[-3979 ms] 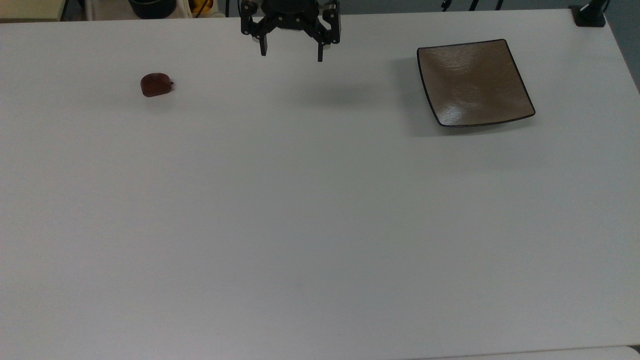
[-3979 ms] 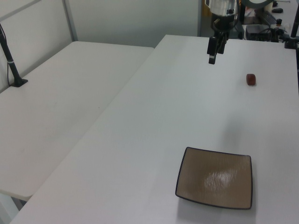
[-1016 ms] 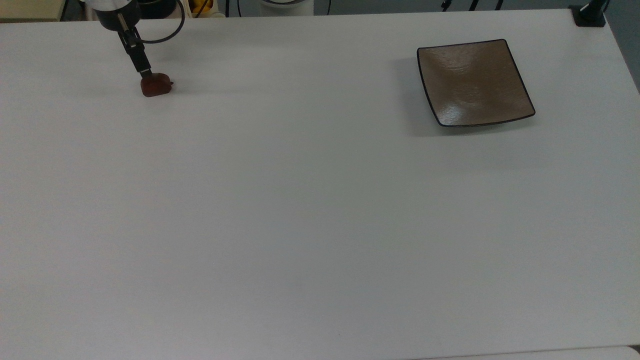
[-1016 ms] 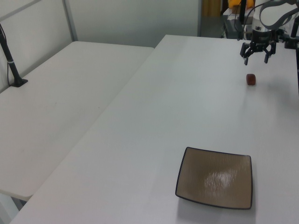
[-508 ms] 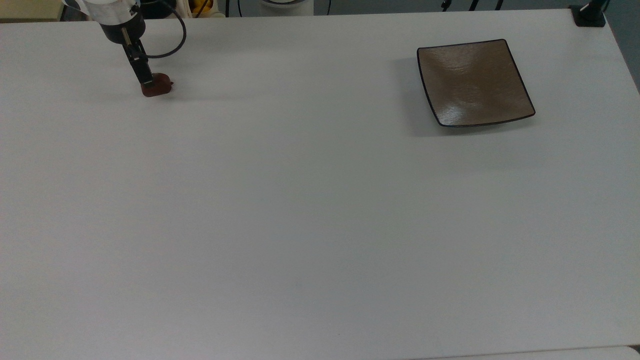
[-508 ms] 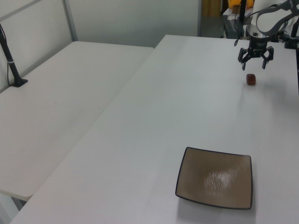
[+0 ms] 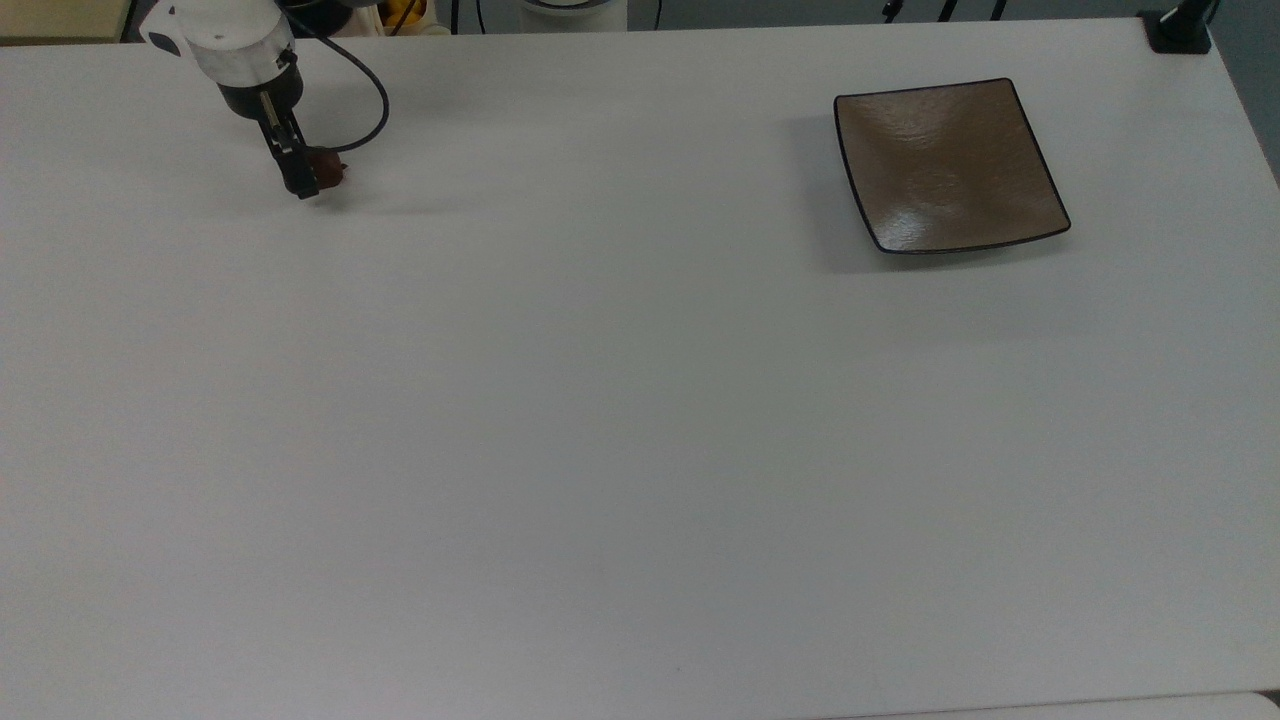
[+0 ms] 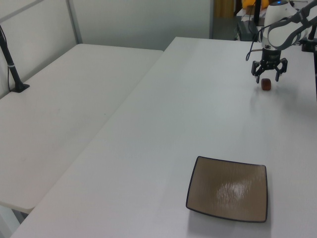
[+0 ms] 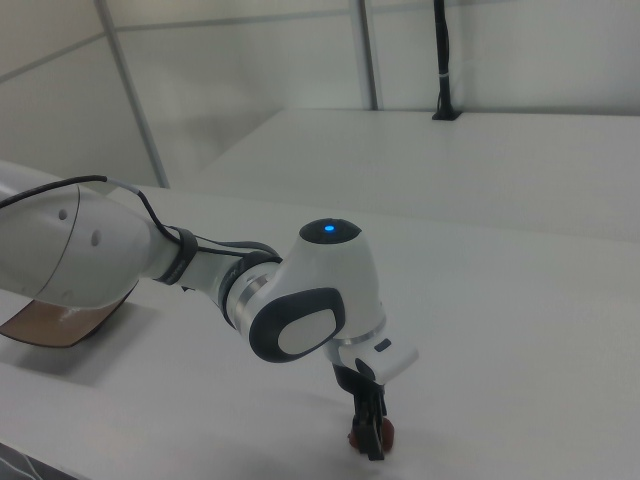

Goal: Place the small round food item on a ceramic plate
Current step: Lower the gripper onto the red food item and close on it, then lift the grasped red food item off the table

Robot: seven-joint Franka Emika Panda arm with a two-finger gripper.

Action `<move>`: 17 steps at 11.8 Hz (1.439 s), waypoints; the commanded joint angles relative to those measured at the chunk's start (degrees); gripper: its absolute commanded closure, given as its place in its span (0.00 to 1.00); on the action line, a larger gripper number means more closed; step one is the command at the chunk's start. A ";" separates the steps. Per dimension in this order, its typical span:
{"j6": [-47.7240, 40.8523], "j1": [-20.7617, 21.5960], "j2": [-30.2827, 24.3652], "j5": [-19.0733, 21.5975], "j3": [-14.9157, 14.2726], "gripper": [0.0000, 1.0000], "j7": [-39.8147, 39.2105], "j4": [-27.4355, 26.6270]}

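Note:
The small round food item (image 7: 331, 172), a dark red-brown lump, lies on the white table near the top view's far left. My gripper (image 7: 305, 182) has come down over it and stands open. In the left view its two fingers straddle the food item (image 8: 266, 86), one on each side, with a gap showing between them and the lump. In the right view the gripper (image 9: 371, 440) points straight down, and the food item (image 9: 387, 433) peeks out beside the near finger. The square brown ceramic plate (image 7: 948, 165) sits far off at the top view's right, and nothing lies on the plate (image 8: 228, 191).
The arm's black cable (image 7: 372, 100) loops beside the wrist. A black clamp base (image 7: 1180, 30) sits at the table's far right corner. In the left view a second white table (image 8: 59, 114) adjoins, with a black post (image 8: 12, 64) on it.
The gripper has moved across and dropped from high above the table, well away from the food item, to table level around it, fingers still spread. The food item and the plate have not moved.

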 commanded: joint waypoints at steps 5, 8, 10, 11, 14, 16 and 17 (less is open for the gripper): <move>1.13 0.75 -0.20 1.15 0.13 0.75 0.06 -0.15; 0.60 0.84 -0.81 1.15 0.21 0.73 -0.55 1.52; 0.42 0.93 -1.51 1.15 0.83 0.74 -0.82 3.80; -0.53 1.01 -1.52 0.54 1.27 0.74 -0.91 4.77; -9.21 1.54 -1.52 1.06 4.33 0.74 -0.38 11.69; -18.70 1.63 -1.52 1.93 9.94 0.74 2.15 17.58; -19.52 1.80 -1.52 2.38 12.32 0.74 3.73 18.30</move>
